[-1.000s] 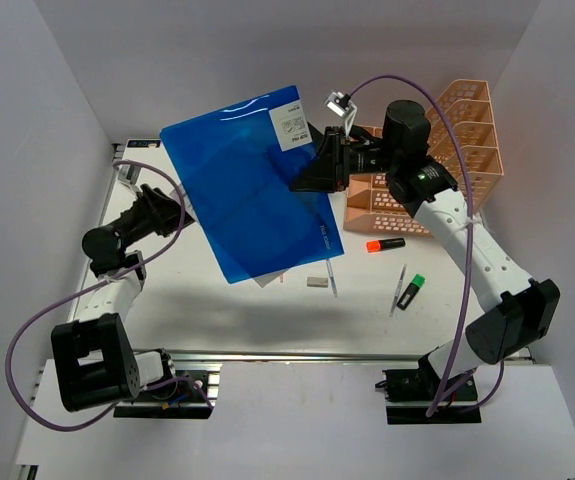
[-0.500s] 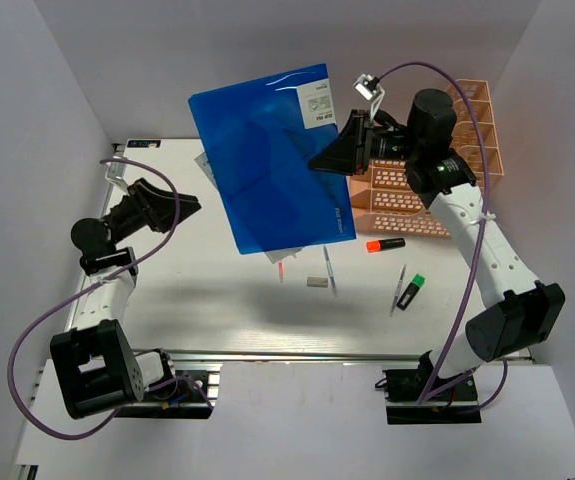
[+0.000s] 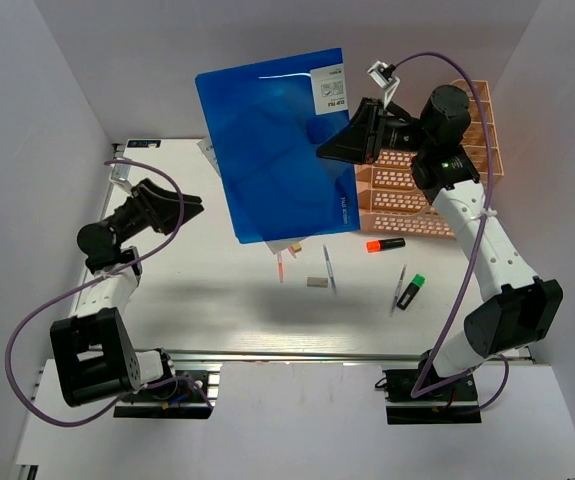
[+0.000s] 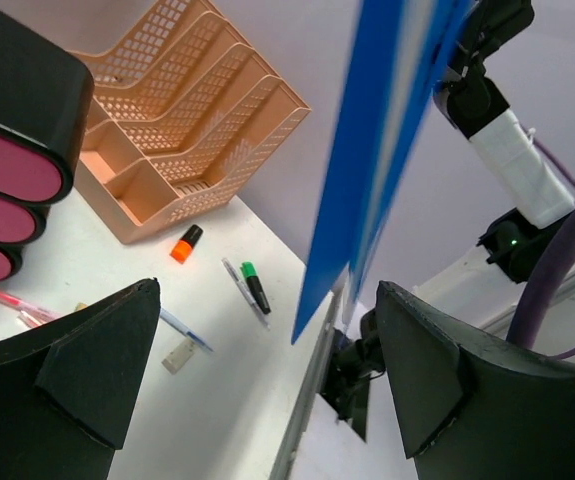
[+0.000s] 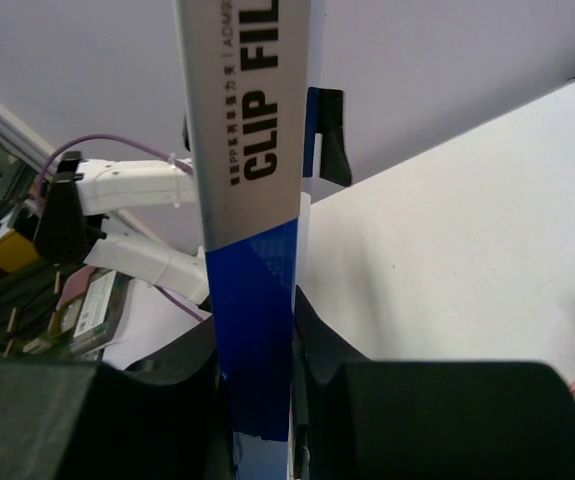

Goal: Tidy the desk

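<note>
While the desk [image 3: 217, 300], the white tabletop spread beneath both arms with its silver rail along the near edge, has small items loose on it, the tidying looks to be only partly done. An orange highlighter [image 3: 385, 244], a green-capped marker [image 3: 412, 290], a grey pen [image 3: 399, 288] just beside it, a blue pen [image 3: 329, 270], a pink pen [image 3: 280, 266] and a small pale block [image 3: 316, 282] lie scattered across its middle and right, none of them in a holder. A black-and-pink drawer box [image 4: 17, 140] stands on the desk at the edge of the left wrist view.

Above the surface, a blue clip file [image 3: 277, 150] hangs in the air, tilted and clear of the desk. The right gripper [image 3: 325, 153] pinches it by its right edge, and the right wrist view shows the file's spine clamped between the two fingers. Just behind and to the right stands the peach mesh file rack [image 3: 437, 190], whose slots look like the likely home for the file; it is not in one yet.

Off to the far left, the left gripper [image 3: 189, 207] hovers over the desk with its fingers spread wide and nothing between them.

By my reading, filing the folder is the step in hand, and gathering the pens and markers is left.
</note>
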You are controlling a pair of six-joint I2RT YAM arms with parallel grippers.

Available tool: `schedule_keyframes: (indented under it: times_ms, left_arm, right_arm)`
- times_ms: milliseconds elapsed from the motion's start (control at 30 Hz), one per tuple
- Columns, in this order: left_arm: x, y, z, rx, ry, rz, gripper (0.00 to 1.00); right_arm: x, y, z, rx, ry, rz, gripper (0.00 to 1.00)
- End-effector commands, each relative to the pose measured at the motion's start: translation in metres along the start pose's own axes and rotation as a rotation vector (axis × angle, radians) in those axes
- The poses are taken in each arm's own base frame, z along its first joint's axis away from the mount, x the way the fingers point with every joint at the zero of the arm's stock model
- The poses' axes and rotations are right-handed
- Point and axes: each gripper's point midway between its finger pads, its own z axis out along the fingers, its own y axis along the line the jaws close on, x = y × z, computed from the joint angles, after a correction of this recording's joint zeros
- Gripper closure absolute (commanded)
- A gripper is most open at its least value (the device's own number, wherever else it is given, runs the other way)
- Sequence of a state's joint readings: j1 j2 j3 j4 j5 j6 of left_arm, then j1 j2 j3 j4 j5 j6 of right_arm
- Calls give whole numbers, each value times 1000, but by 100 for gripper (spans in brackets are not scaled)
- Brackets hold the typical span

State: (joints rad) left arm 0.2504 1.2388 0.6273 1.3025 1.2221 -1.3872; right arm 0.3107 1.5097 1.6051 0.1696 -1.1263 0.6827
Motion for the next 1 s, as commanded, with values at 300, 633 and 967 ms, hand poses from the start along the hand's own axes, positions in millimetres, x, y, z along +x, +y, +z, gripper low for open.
schedule_keyframes:
  times_ms: [300, 633, 967]
  left_arm:
    - [-2, -36, 17, 148, 10, 161, 2]
    - [6, -54, 21, 196, 33, 184, 2]
    - [1, -67, 34, 238, -1, 167, 3]
  right_arm:
    - [5, 12, 24, -98, -2, -15, 100]
    - [13, 10, 39, -112, 19, -4, 100]
    - [26, 5, 55, -121, 39, 10, 100]
